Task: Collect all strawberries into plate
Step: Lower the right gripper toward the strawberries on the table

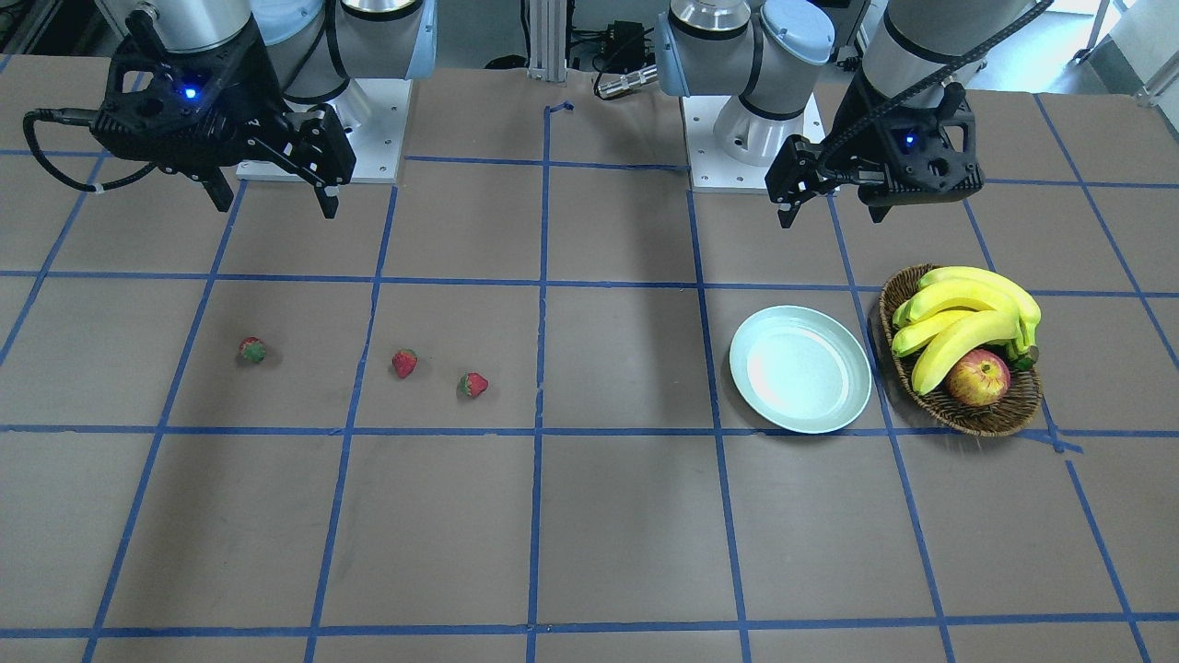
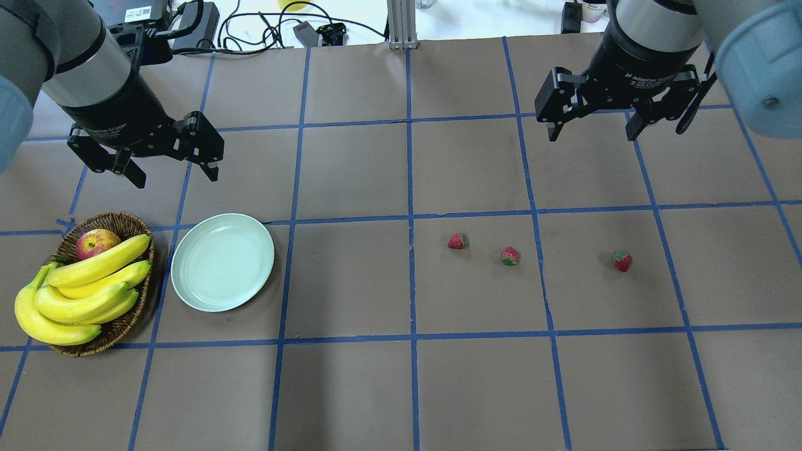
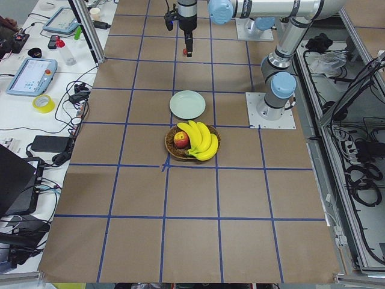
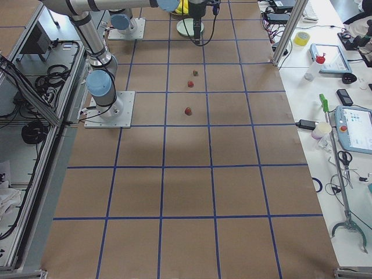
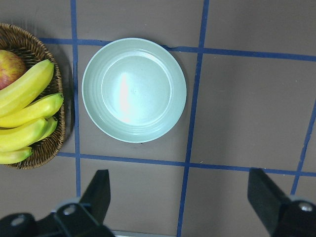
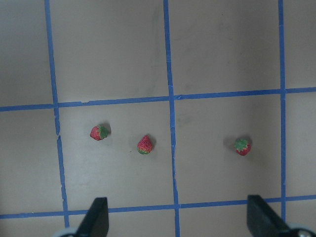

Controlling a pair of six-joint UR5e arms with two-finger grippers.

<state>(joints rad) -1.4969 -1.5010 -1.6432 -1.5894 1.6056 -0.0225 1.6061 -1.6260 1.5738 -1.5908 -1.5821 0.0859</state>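
Three small red strawberries lie apart on the brown table on my right side: one (image 2: 458,241), one (image 2: 510,255) and one (image 2: 621,260). They also show in the right wrist view (image 6: 99,132), (image 6: 145,144), (image 6: 242,146). The pale mint plate (image 2: 222,261) sits empty on my left side, beside the basket; it shows in the left wrist view (image 5: 134,90). My left gripper (image 2: 172,173) hangs open and empty above the table behind the plate. My right gripper (image 2: 592,133) hangs open and empty, high behind the strawberries.
A brown wicker basket (image 2: 128,221) with bananas (image 2: 81,294) and a red-yellow apple (image 2: 96,242) stands left of the plate. Blue tape lines grid the table. Cables and boxes lie beyond the far edge.
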